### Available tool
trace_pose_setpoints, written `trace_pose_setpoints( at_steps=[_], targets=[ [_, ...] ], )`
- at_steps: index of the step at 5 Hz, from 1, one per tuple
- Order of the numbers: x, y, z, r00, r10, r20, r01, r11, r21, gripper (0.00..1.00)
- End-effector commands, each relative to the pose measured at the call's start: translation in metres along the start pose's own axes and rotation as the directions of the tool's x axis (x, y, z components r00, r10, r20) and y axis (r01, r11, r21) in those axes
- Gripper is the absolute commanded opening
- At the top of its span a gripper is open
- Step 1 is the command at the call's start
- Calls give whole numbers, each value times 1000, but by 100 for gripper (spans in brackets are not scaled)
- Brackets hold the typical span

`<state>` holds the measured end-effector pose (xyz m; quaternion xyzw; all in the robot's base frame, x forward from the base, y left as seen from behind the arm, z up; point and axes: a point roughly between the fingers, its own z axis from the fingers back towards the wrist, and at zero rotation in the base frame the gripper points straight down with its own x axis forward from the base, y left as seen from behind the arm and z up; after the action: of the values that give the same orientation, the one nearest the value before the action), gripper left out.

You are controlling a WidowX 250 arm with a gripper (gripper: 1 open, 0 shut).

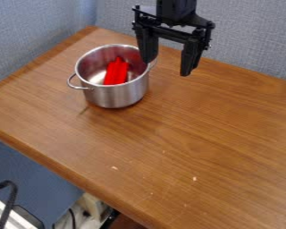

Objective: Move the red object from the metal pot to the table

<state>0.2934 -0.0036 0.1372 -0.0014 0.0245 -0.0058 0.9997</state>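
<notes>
Gripper (170,49) with black, angular fingers stands wide open above a wooden table (199,130), holding nothing, near the rim of a shiny, round metal pot (124,92). Inside the straight-sided steel vessel, fitted with a looped wire handle (74,82), lies the smooth, bright red object (115,72). Visible grain runs across the brown tabletop, beside speckled gray fabric-like material (256,34).

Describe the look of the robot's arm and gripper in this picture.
What shows of the arm is its black lower end, coming in at the top edge. The gripper is black too: a wide crosswise body with knobby, angular edges and two blocky fingers, with small pale specks on the body. No cable or readable marking can be made out on it.
</notes>
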Motion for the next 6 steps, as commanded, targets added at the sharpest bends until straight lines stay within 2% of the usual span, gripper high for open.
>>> trace_pose_setpoints(
  at_steps=[1, 2, 3, 5, 6],
  targets=[
    [4, 1, 0, 999, -48, -17, 48, 999, 1, 100],
    [3, 18, 5, 998, -63, -12, 63, 998, 26, 100],
    [3, 28, 9, 998, -65, -17, 66, 997, 31, 100],
    [6, 63, 49, 1000, -26, 12, 25, 997, 70, 100],
    [6, 80, 62, 1000, -3, -2, 3, 998, 65, 100]
  ],
)
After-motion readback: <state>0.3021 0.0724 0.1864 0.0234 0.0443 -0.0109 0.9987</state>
